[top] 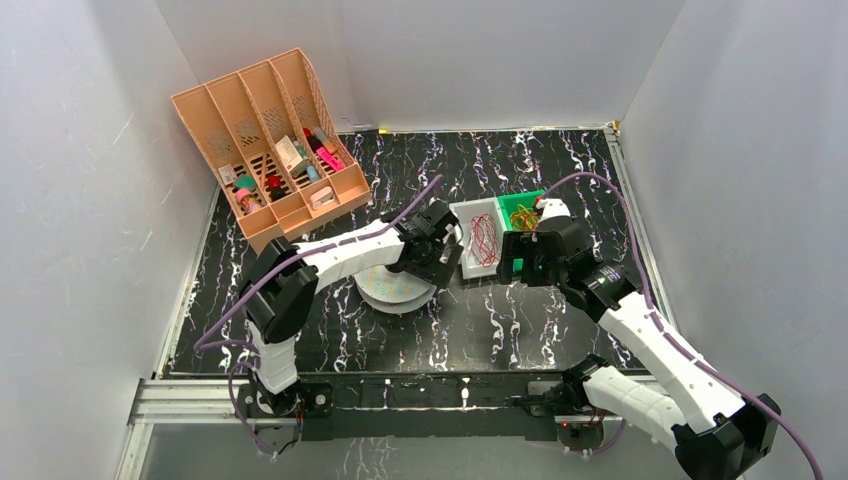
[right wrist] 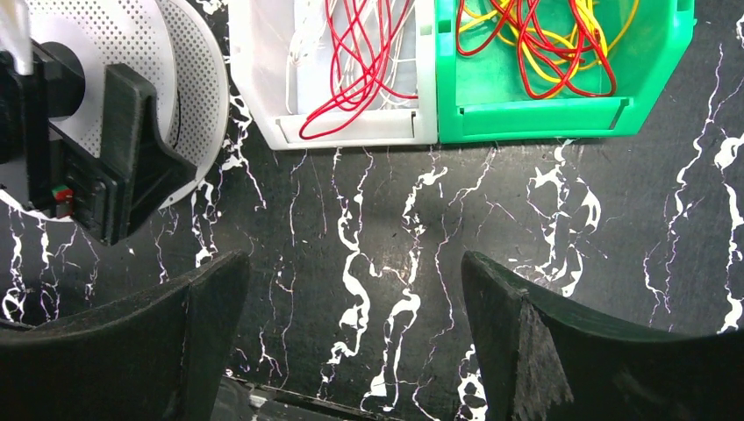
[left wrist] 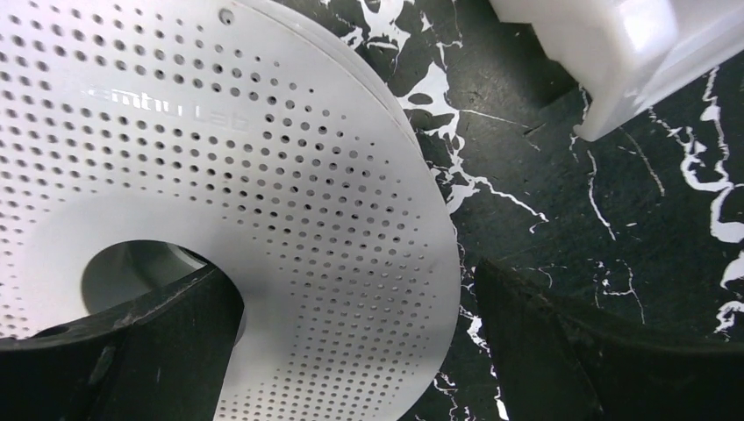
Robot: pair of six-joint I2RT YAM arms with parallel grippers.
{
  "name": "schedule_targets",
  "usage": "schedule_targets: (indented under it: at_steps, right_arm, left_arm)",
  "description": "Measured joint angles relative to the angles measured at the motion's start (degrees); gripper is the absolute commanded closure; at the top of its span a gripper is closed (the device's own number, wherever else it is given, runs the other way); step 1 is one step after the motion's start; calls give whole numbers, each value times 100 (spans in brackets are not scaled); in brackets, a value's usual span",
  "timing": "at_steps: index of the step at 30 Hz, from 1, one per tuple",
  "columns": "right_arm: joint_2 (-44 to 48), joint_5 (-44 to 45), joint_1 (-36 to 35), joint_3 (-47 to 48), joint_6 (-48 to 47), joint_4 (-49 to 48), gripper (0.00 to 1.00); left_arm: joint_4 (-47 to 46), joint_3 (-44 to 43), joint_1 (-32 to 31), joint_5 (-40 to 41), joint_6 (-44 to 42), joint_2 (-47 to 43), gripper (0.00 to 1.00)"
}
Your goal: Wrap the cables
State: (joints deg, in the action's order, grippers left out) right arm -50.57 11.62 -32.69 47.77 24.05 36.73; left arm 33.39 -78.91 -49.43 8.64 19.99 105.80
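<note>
From above, the table [top: 450, 330] is black with white veins. An orange rack [top: 270, 140] of small items stands at upper left. Near the centre, the left gripper [top: 440, 250] is low over a white spool [top: 392, 290]. Just right of it sits a white bin [top: 462, 262] holding the red cables [top: 483, 240] in loose loops. A green bin [top: 535, 197] touches its right side. The right gripper [top: 515, 262] hovers just below the two bins. From here I cannot tell how either pair of fingers stands.

In the left wrist view, the spool's perforated disc fills the left and centre of the frame. The left fingers [left wrist: 123, 351] are spread wide. One is at lower left, over the disc by its centre hole; the other is at lower right, over bare table. The disc's rim runs between them. I cannot tell whether either finger touches it. A corner of the white bin shows at upper right.

In the right wrist view, the right fingers [right wrist: 597, 351] sit at the lower corners, wide apart, with only table between them. At top centre the white bin holds the cables, one loop reaching its near lip. To its right, the green bin holds a tangle [right wrist: 535, 35] of yellow and red wire. At upper left, the left gripper sits over the spool.
</note>
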Motion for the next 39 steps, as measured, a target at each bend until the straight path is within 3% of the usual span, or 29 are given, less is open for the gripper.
schedule_targets:
  at_steps: [5, 11, 18, 25, 33, 39]
  right_arm:
    - [63, -17, 0, -2, 4, 39, 2]
    - [146, -17, 0, -2, 20, 42, 2]
    - [160, -17, 0, -2, 24, 44, 2]
    - [160, -17, 0, 2, 42, 72, 2]
    - [155, -15, 0, 160, 61, 155, 2]
    - [122, -20, 0, 378, 70, 229, 2]
  left_arm:
    - [57, -2, -31, 17, 131, 181, 6]
    - [52, -2, -28, 85, 267, 203, 28]
    - [52, -2, -31, 190, 297, 173, 68]
    - [61, -2, -31, 278, 306, -267, 100]
    - [-24, 26, 229, -90, 474, -1268, 100]
    - [-664, 743, 1156, -1156, 1021, -2417, 100]
